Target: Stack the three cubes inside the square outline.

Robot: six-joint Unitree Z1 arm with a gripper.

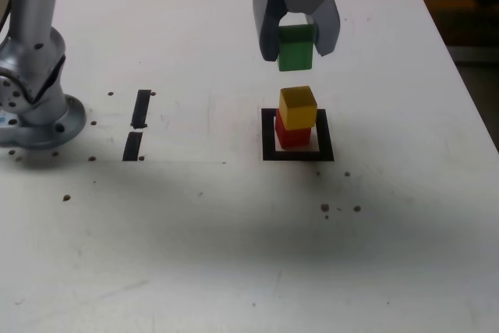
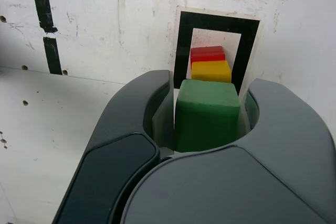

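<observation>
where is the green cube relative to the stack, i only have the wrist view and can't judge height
Observer: In the exterior view the green cube hangs in the gripper, clear above the yellow cube, with a visible gap between them.
Operator: is the yellow one sitting square on the red
Observer: It rests on the red cube, shifted slightly toward the exterior view's right.
Operator: is the stack inside the outline
Observer: Yes, the red cube sits inside the square outline, with white showing in front of it.
</observation>
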